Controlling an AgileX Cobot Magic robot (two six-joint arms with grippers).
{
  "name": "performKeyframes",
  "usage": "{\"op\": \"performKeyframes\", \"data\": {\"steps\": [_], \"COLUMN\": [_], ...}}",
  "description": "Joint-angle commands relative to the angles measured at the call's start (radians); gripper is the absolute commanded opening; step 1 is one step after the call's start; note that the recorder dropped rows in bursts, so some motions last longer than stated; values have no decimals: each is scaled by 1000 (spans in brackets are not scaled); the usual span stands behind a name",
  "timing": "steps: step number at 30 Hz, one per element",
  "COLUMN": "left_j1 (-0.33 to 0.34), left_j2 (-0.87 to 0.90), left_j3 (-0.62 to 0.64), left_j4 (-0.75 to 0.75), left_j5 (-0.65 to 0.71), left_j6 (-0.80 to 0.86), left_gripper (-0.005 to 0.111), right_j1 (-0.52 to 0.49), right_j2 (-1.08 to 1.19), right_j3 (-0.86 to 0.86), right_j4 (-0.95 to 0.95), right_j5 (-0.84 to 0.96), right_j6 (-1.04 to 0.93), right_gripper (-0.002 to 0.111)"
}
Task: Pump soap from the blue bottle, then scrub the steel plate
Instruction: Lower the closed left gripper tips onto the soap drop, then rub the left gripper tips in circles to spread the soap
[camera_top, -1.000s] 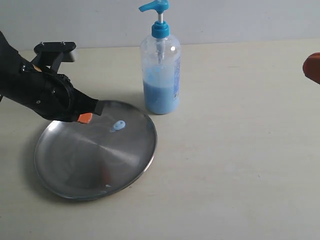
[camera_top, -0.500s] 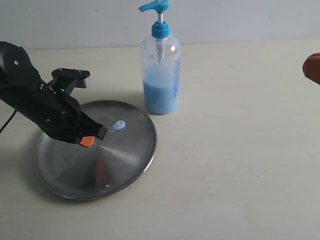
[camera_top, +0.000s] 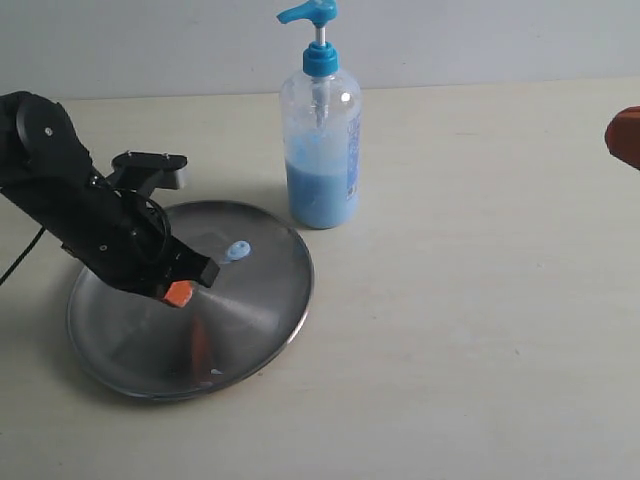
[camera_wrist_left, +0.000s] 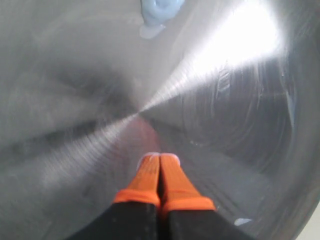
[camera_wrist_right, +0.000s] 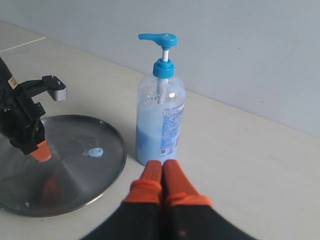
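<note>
Reaching over the steel plate (camera_top: 255, 320), the left tool (camera_top: 178, 293) held its tips together. The right tool (camera_wrist_right: 162, 167) did too.

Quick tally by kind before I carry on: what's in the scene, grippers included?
Pump bottle: 1
Steel plate: 1
Main soap blob on the plate: 1
Grippers: 2, the left gripper and the right gripper
Total: 5

Left hand (camera_top: 178, 292) tilted downward, orange fingertips (camera_wrist_left: 147, 176) pressed together. Right hand (camera_wrist_right: 162, 169) likewise closed tight.
</note>
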Motion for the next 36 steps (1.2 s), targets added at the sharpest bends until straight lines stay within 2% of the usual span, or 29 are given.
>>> {"op": "performKeyframes", "data": {"steps": [1,15,21,36], "left_j1": [-2,-2,-2,-2], "left_j2": [3,176,241,276], "left_j3": [-50,-269,-349,-377], "left_j4": [-8,-39,-39,-27], "left_j5": [-24,-18,29,57], "left_j6": [-6,-11,-11,-11], "left_gripper": [0,0,0,0], "right_j1": [-2,-2,-2,-2], "right_j2": [-4,-4,-4,-4], "right_j3": [3,3,3,3], "right_j4": [-1,3,-1,-2], "right_j5": [-2,-2,-2,-2], "right_j6": [-4,-4,-4,-4], "right_gripper": [0,0,0,0]}}
